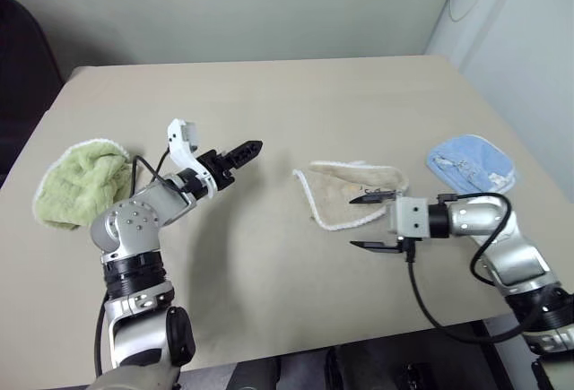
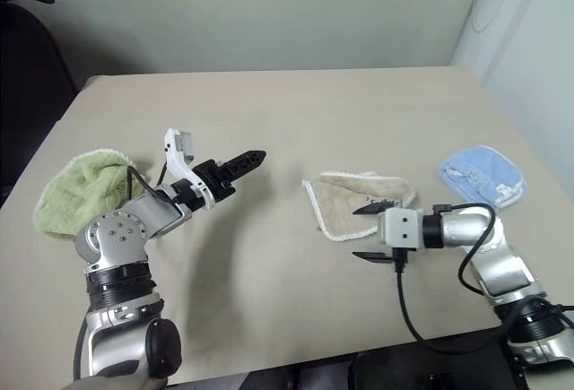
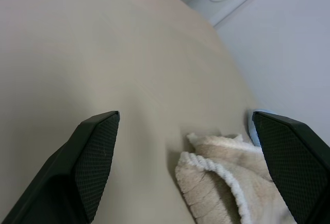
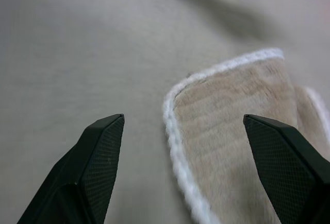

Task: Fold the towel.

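Note:
The towel [image 1: 350, 190] is beige terry with a white corded edge and lies folded over on the table [image 1: 296, 103], right of centre. My right gripper [image 1: 368, 221] hovers over the towel's near edge, pointing left, its jaws open and empty. In the right wrist view the towel [image 4: 237, 126] lies below, between the open fingers [image 4: 98, 157]. My left gripper [image 1: 247, 151] is raised left of the towel, pointing toward it, apart from it. In the left wrist view its fingers [image 3: 93, 157] stand wide apart with the towel [image 3: 221, 183] beyond them.
A fluffy lime-green towel [image 1: 79, 184] lies at the table's left edge beside my left arm. A small light-blue cloth [image 1: 471, 164] lies near the right edge, behind my right arm. A dark chair [image 1: 22, 58] stands at the far left.

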